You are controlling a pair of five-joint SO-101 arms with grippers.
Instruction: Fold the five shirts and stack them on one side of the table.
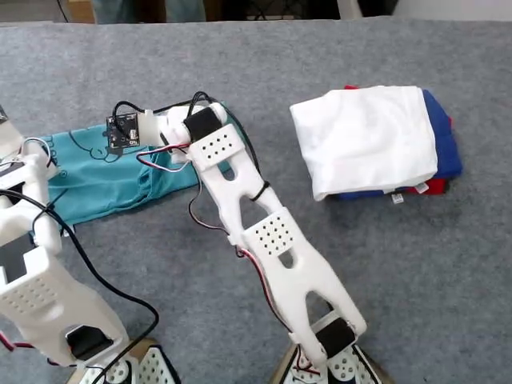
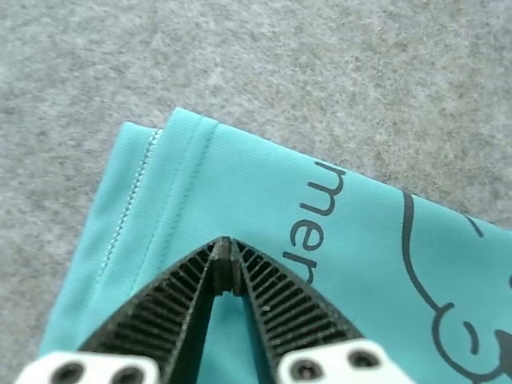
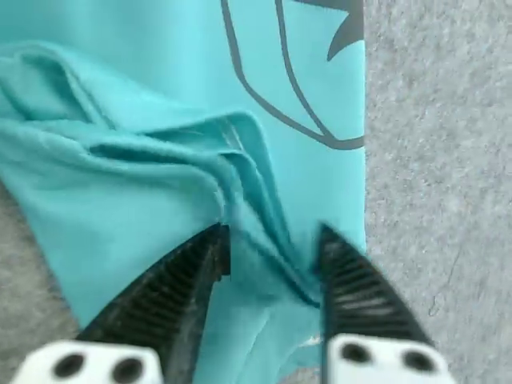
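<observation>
**Item:** teal shirt.
**Location:** it lies on the left part of the grey table in the high view, well apart from the stack on the right.
**Step in hand:** you are folding this shirt. It looks folded into a long band, not yet a packet.
**Right gripper**: the jaws are spread astride a bunched ridge of cloth at 1 end, with nothing pinched.
**Left gripper**: the jaws are pressed together over the hemmed corner at the other end. No cloth is seen between them.
**Next move, as judged:** close the right gripper on the ridge, secure the hemmed corner, then carry 1 end evenly over the other.
**Condition:** thin knit with a dark line print and a stitched hem. It is rumpled at the right gripper's end and flat at the other.
**Stack:** a white shirt lies on top, with blue and red edges beneath, so 3 layers are visible.
</observation>
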